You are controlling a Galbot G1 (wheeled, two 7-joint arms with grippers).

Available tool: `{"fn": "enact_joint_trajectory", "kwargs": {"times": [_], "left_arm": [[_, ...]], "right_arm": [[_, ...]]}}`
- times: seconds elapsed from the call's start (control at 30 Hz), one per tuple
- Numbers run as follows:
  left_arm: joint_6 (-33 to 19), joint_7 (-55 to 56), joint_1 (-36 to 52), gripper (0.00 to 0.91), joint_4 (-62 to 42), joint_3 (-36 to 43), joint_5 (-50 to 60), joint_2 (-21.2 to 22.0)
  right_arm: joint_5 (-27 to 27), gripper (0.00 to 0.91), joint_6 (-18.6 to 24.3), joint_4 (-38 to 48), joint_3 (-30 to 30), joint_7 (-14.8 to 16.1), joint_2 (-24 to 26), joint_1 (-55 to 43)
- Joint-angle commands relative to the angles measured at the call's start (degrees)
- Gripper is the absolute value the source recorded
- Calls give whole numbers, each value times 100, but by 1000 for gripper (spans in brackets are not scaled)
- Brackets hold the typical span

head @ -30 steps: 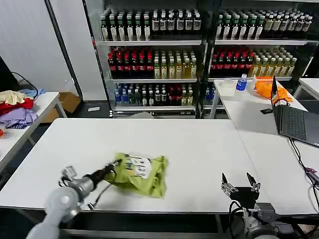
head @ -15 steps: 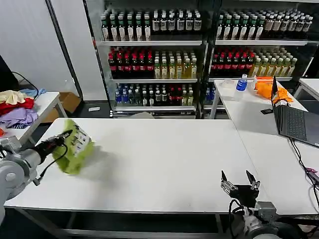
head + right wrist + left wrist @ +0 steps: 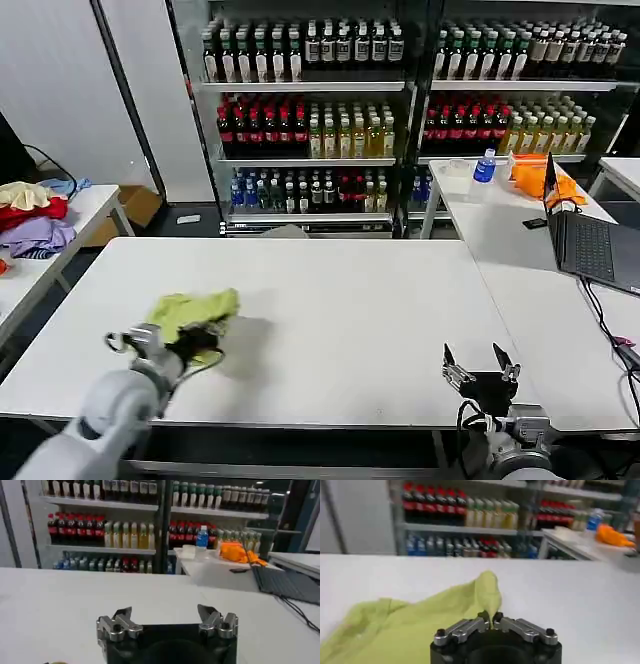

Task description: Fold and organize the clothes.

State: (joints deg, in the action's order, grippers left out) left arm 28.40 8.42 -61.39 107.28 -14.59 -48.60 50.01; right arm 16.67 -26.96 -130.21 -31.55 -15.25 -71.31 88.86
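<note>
While drink shelves (image 3: 400,110) stand behind, left gripper (image 3: 205,338) holds T-shirt (image 3: 190,308) up above white table (image 3: 350,300).

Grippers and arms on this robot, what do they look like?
The left gripper has short silver metal fingers with black screws on a round black base; its arm is pale grey and rounded, with a thin black cable. The right gripper has matching silver fingers on a black block, with dark cables below it.
</note>
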Motion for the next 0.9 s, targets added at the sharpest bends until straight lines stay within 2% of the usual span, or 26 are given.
{"fn": "enact_joint_trajectory", "kwargs": {"times": [0.03, 0.2, 0.27, 0.47, 0.5, 0.53, 0.57, 0.67, 0.9], "left_arm": [[-13, 208, 747, 20, -127, 1888, 897, 1119], [32, 407, 1266, 20, -515, 2374, 886, 1581], [38, 536, 1531, 20, -870, 2541, 816, 1890], [-61, 791, 1998, 20, -1215, 2661, 560, 2510], [-94, 785, 2023, 181, -1256, 2672, 541, 2549], [-168, 785, 2074, 403, -1327, 2715, 552, 2617], [-395, 775, 2144, 907, -1454, 2772, 585, 2696], [-799, 781, 2241, 907, -1602, 2800, 673, 2857], [-950, 696, 1906, 907, -1006, 2546, 229, 2693]], "right_arm": [[-71, 907, 35, 142, -41, 17, -40, -64], [-117, 907, 55, 288, 23, 28, -105, -183], [-106, 907, 40, 327, 63, 27, -99, -273], [-143, 907, 58, 457, 109, 49, -83, -463], [-143, 907, 57, 473, 112, 50, -86, -482], [-142, 907, 57, 487, 117, 52, -82, -498], [-143, 907, 56, 517, 148, 57, -49, -547], [-152, 907, 48, 611, 199, 54, -20, -690], [-153, 907, 31, 800, 404, 35, -35, -954]]}}
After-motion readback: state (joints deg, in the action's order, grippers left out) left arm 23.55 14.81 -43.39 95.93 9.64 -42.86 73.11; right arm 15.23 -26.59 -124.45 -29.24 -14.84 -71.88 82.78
